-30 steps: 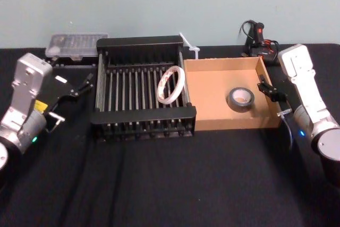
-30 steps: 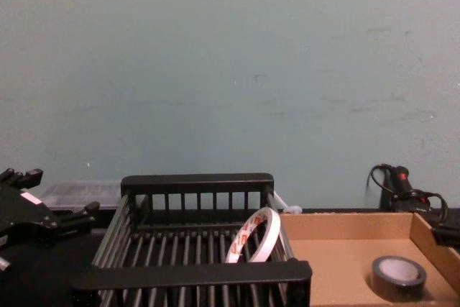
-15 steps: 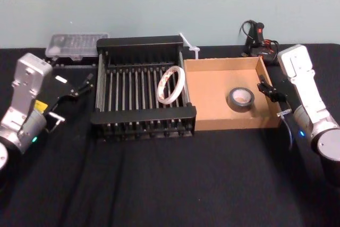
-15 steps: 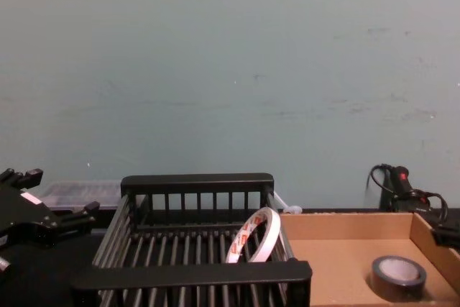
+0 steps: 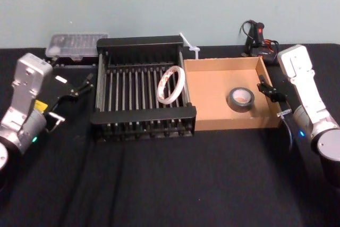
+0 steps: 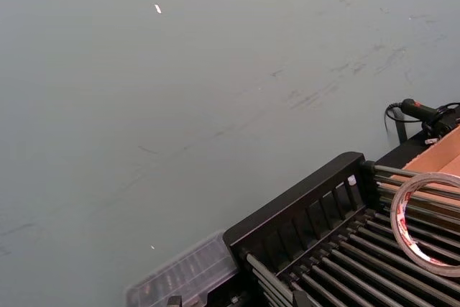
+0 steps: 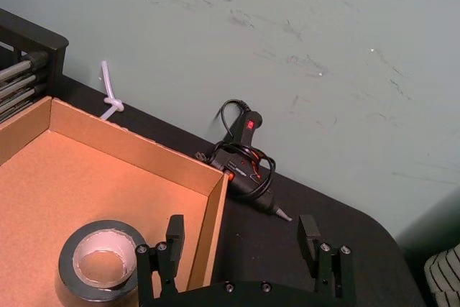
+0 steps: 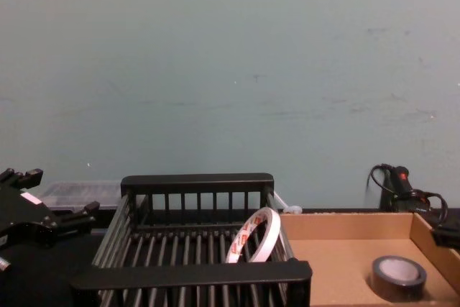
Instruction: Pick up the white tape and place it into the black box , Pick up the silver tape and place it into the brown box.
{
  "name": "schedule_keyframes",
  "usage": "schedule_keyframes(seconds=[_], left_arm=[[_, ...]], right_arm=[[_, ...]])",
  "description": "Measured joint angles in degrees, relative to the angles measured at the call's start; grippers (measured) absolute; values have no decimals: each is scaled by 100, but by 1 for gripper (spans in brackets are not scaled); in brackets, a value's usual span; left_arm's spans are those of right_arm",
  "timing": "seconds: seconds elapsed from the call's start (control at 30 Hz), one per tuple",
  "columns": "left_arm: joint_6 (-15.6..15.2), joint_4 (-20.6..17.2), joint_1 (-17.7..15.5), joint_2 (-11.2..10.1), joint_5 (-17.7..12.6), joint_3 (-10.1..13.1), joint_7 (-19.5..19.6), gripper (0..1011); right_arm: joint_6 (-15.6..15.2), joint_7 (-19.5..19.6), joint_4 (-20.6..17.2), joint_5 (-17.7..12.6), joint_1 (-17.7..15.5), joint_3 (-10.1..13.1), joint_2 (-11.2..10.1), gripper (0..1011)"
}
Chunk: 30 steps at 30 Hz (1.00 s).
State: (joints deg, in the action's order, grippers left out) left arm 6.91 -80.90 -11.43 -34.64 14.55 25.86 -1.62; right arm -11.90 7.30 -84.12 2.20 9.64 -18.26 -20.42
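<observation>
The white tape [image 5: 171, 84] stands on edge inside the black box [image 5: 143, 116], leaning against its right wall; it also shows in the chest view [image 8: 253, 236] and the left wrist view [image 6: 430, 222]. The silver tape [image 5: 240, 99] lies flat in the brown box [image 5: 236, 122], toward its right side, and the right wrist view has this roll [image 7: 100, 265] close by. My left gripper [image 5: 85, 84] hangs open and holds nothing, left of the black box. My right gripper [image 5: 268, 90] is open beside the brown box's right wall [image 7: 213, 213], holding nothing.
A clear plastic case [image 5: 77, 43] sits left of the black box at the back. A white zip tie [image 5: 189, 46] lies between the boxes at the back. A glue gun with its cable [image 5: 257, 38] rests at the back right. Black cloth covers the table.
</observation>
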Motion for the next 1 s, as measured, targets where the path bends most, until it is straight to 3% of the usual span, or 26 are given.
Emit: schedule_keyframes(seconds=[1.0], left_arm=[[0, 0, 0, 0, 0, 1, 0, 1001]], right_arm=[[-1, 0, 0, 0, 0, 1, 0, 1002]])
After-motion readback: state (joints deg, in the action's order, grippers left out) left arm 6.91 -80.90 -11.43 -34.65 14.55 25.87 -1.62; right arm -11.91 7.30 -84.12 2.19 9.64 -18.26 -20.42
